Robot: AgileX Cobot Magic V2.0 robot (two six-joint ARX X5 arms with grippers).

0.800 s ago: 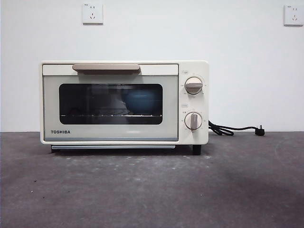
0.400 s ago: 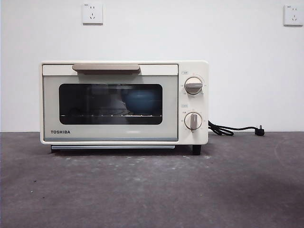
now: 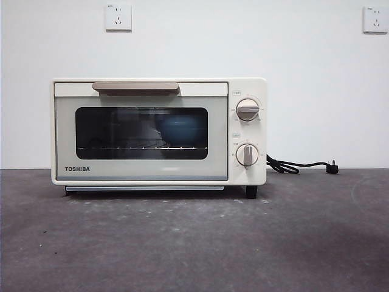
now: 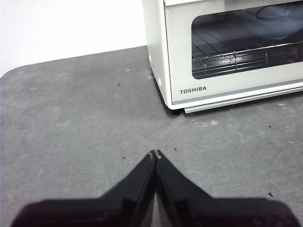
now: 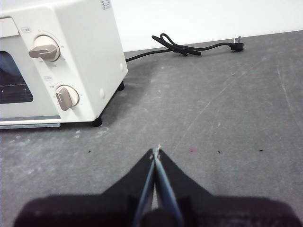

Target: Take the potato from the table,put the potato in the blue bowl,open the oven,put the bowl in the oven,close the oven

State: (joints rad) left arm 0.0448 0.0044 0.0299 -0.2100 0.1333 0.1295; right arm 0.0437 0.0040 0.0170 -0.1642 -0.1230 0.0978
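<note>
Oven (image 3: 159, 131) door shut, blue bowl (image 3: 180, 129) inside on rack; potato hidden, we guess it's in bowl. Left gripper (image 4: 155, 154) and right gripper (image 5: 156, 152) both clenched, empty, hovering over table (image 3: 194, 243). Door stiff, we reckon; grab bar handle (image 3: 136, 87) mid-span.

Plain white wall (image 3: 243, 42) with two white sockets (image 3: 118, 17), evenly lit.

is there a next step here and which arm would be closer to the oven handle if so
Probably none left: the oven is shut with the blue bowl inside. Both grippers are shut and back; neither clearly nearer.
</note>
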